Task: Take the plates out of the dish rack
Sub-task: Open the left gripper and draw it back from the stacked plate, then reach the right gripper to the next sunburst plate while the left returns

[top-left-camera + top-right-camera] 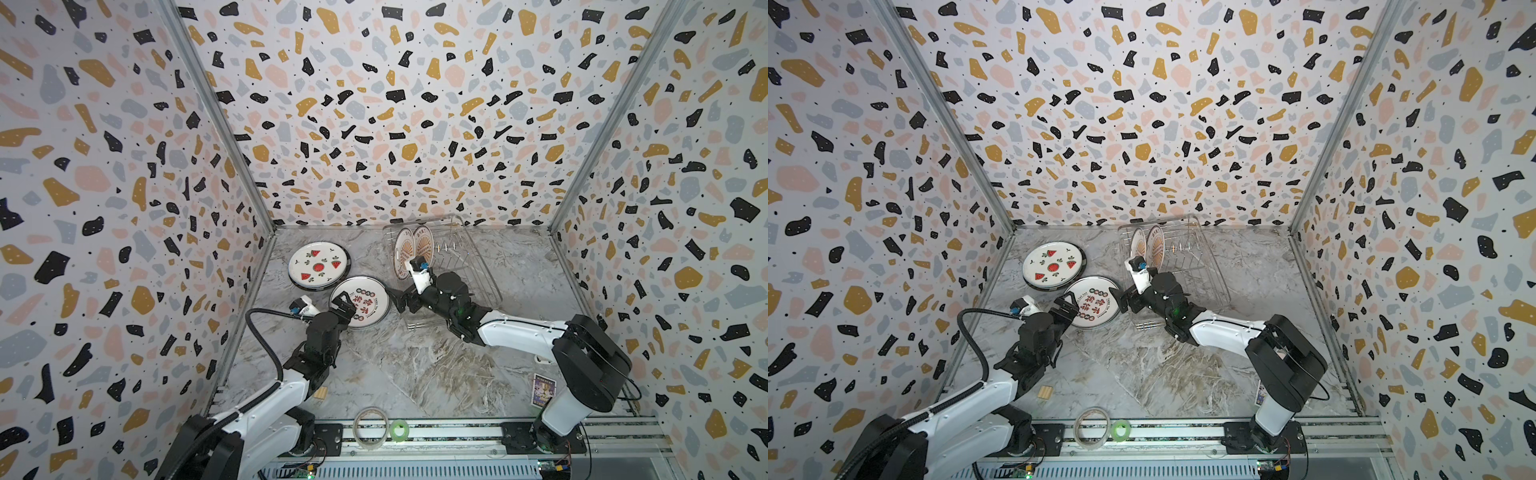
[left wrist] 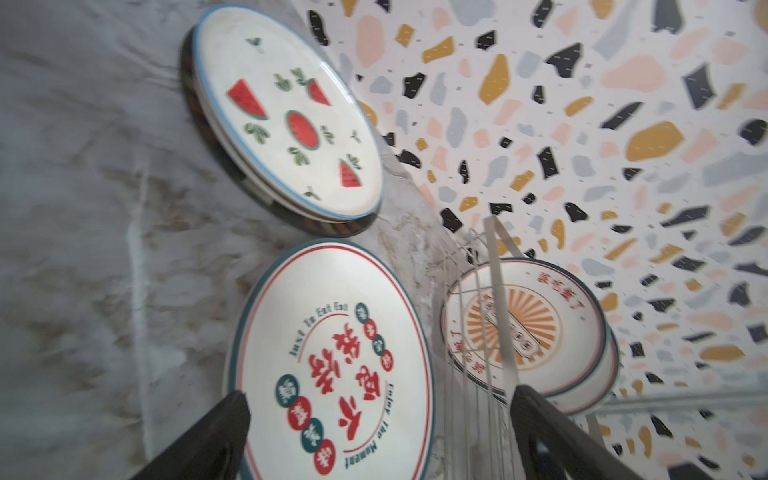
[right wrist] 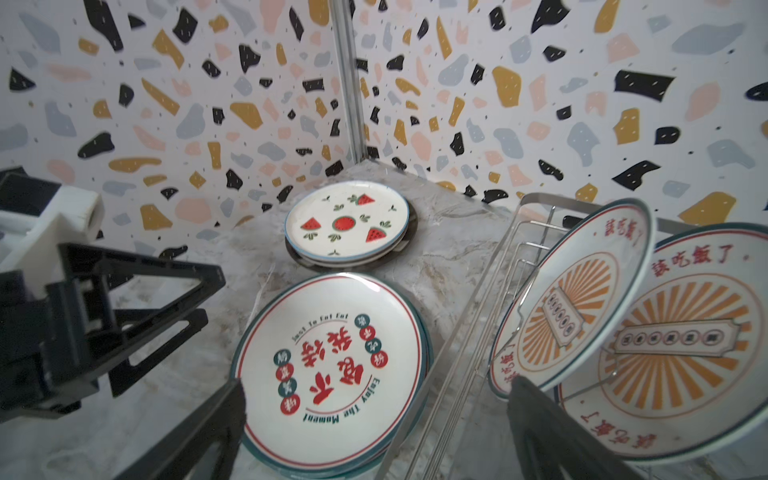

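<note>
The dish rack [image 1: 469, 266] [image 1: 1200, 266] stands at the back right, with two orange-sunburst plates [image 1: 424, 245] [image 3: 681, 345] upright in its far end. Left of it, flat on the table, lie a watermelon plate [image 1: 318, 266] [image 2: 291, 120] on a small stack and a red-character plate [image 1: 365, 301] [image 2: 332, 357] [image 3: 332, 365] on another. My left gripper [image 1: 347, 309] [image 2: 382, 415] is open over the near-left rim of the red-character plate and holds nothing. My right gripper [image 1: 400, 299] [image 3: 378, 395] is open and empty between that plate and the rack's near-left wall.
A clear tape roll [image 1: 370, 428] and a small green roll [image 1: 400, 430] sit on the front rail. A wooden block [image 1: 320, 392] lies by the left arm and a printed card [image 1: 543, 388] by the right arm's base. Patterned walls close three sides.
</note>
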Robot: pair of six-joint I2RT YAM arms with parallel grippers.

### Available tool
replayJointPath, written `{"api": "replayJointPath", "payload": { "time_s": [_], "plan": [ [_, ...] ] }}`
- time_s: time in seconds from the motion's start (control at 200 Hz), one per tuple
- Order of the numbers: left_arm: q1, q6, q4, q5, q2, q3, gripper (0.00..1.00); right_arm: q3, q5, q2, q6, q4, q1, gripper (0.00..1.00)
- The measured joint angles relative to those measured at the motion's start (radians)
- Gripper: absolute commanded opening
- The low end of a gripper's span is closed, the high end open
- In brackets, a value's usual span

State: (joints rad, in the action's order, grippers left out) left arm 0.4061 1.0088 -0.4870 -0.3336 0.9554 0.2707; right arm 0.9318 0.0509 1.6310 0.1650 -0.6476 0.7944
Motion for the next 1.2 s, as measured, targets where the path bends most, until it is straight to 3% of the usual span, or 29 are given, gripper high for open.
{"api": "replayJointPath", "payload": {
  "time_s": [0.2, 0.38, 0.641, 0.931, 1.201],
  "plan": [
    [0.001, -0.201, -0.271, 0.199, -0.087, -0.043, 0.99, 0.051, -0.060, -0.005, 0.067, 0.036, -0.078, 0.99],
    [0.001, -0.280, -0.440, 0.367, 0.005, -0.041, 1.00, 0.191, -0.095, 0.053, 0.080, 0.113, -0.111, 1.00],
    [0.014, -0.290, -0.601, 0.531, 0.158, -0.002, 1.00, 0.471, -0.098, 0.230, 0.082, 0.293, -0.145, 0.72],
    [0.050, -0.303, -0.613, 0.566, 0.187, 0.042, 1.00, 0.635, -0.147, 0.378, 0.085, 0.456, -0.164, 0.48],
    [0.109, -0.315, -0.610, 0.581, 0.200, 0.042, 1.00, 0.744, -0.186, 0.463, 0.092, 0.525, -0.162, 0.37]
  ]
}}
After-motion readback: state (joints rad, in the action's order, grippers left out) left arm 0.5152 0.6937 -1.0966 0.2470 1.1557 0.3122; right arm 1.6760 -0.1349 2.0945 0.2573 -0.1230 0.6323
